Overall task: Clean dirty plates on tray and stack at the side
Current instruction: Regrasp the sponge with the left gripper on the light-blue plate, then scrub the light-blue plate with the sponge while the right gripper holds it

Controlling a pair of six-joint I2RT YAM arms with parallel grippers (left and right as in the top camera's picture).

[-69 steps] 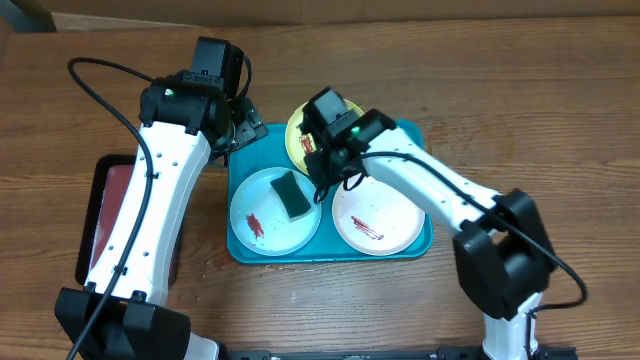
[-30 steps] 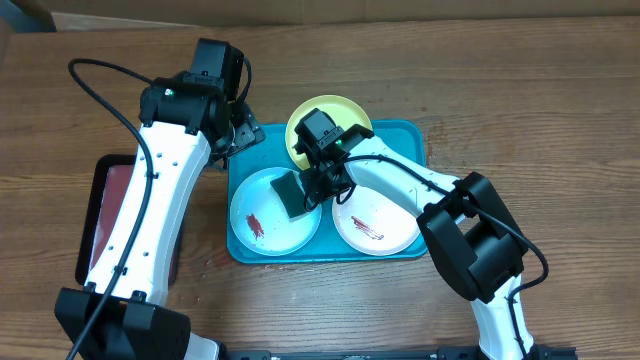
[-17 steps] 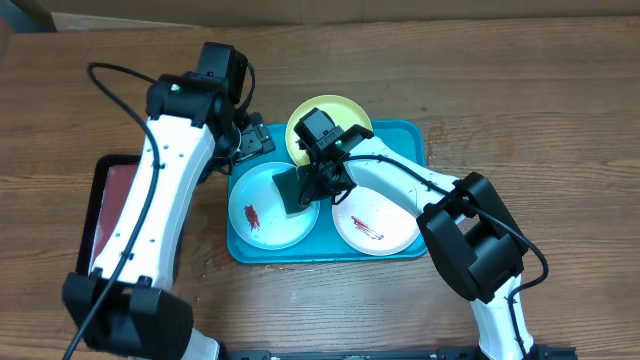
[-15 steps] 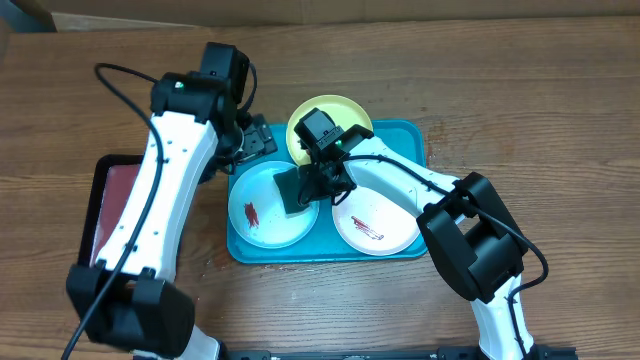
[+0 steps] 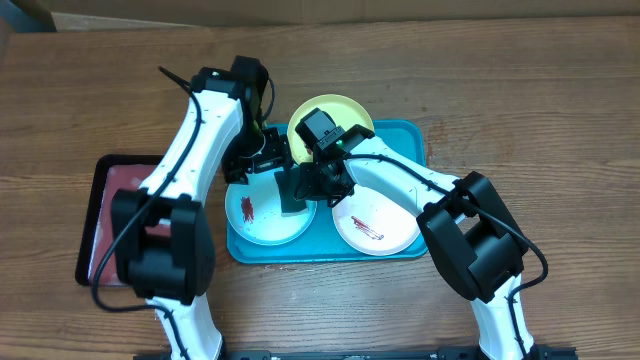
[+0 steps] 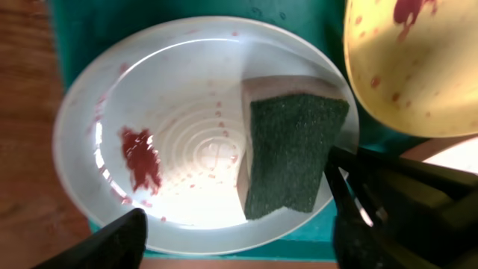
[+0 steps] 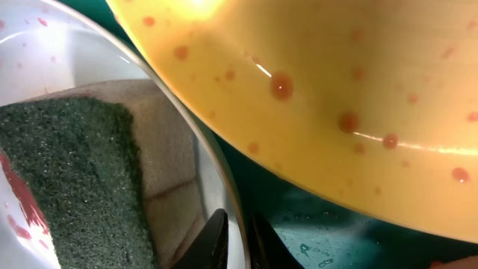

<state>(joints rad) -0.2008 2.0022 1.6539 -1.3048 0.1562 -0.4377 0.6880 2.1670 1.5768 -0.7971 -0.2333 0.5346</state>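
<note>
The light blue plate (image 5: pixel 255 215) lies at the left of the blue tray (image 5: pixel 412 140) with a red smear and a green sponge (image 5: pixel 290 190) in it. My right gripper (image 5: pixel 314 186) is shut on this plate's right rim (image 7: pixel 218 175), one finger inside and one outside (image 7: pixel 237 237). My left gripper (image 5: pixel 262 152) hovers open just above the same plate (image 6: pixel 187 112), fingers spread wide (image 6: pixel 235 237), empty. The yellow-green plate (image 5: pixel 335 112) leans on the tray's far rim, spotted red (image 7: pixel 336 90). The white plate (image 5: pixel 385 225) with a red smear lies at the tray's right.
A black tray with a dark red inside (image 5: pixel 100 215) stands left of the blue tray, under the left arm. The sponge (image 6: pixel 291 153) lies against the plate's right side, close to the yellow-green plate (image 6: pixel 418 67). Both arms reach over the blue tray from opposite sides.
My left arm has swung right from the tray's far left corner to above the light blue plate. My right gripper has moved down to the plate's rim and stayed there.
</note>
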